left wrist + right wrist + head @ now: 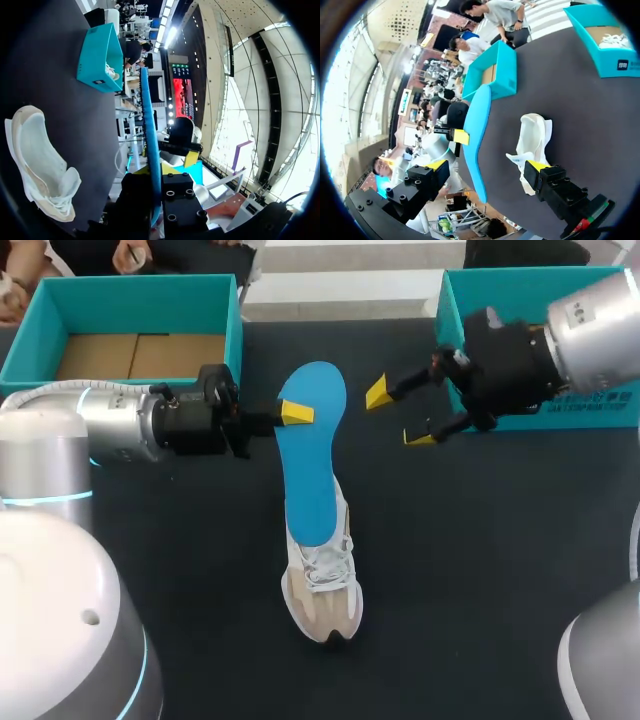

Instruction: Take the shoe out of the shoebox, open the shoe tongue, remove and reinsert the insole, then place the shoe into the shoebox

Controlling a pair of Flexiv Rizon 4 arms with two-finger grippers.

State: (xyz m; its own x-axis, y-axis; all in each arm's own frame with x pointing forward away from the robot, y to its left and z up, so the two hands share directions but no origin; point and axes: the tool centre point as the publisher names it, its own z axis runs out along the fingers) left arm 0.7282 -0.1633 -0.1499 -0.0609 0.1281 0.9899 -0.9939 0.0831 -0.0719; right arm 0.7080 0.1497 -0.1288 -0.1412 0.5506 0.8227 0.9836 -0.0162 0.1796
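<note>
Shoe (325, 590) lies on counter (470, 570), 6 o'clock. Above it, L claw (296, 414) from 9 o'clock clamps blue insole (310, 480). R claw (399, 415), fingers apart, at insole's 3 o'clock. Shoebox (140, 302) at 11, second shoebox (490, 285) at 1.

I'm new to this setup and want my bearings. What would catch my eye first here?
The bright blue insole, pinched by the left hand and held over the white shoe at mid-table. The right hand hangs open beside the insole's far end. One teal shoebox sits at the far left, a second shoebox at the far right.
</note>
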